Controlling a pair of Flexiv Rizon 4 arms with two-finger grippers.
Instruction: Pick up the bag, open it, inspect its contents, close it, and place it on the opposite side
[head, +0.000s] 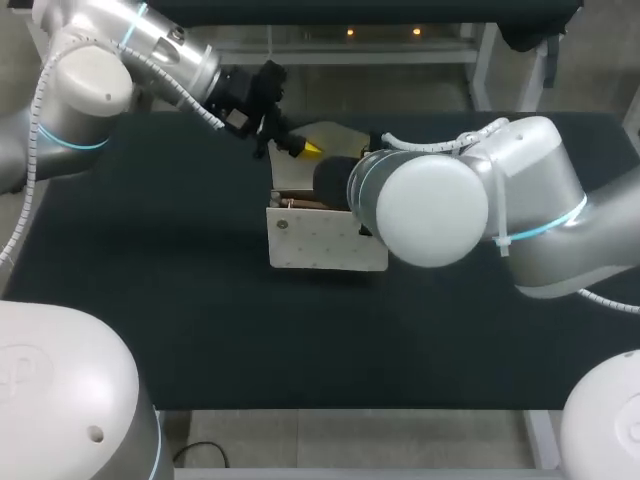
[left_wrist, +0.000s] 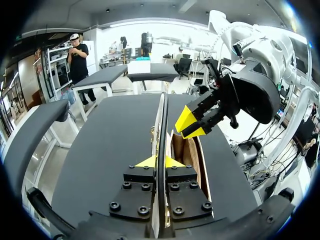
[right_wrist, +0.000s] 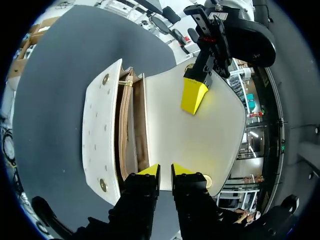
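A white studded bag stands mid-table, its mouth open and its brown inside showing. Its flap is swung back and held up. My left gripper is shut on the flap's far edge; in its own view the thin flap runs edge-on between the yellow tips of the left gripper. My right gripper is open by a narrow gap at the bag's end, near the flap's hinge, with nothing seen between its tips. In the head view, my right arm hides it.
The black table has bare room to the left and in front of the bag. My right arm's wrist hangs over the bag's right end. The two grippers are close together above the bag.
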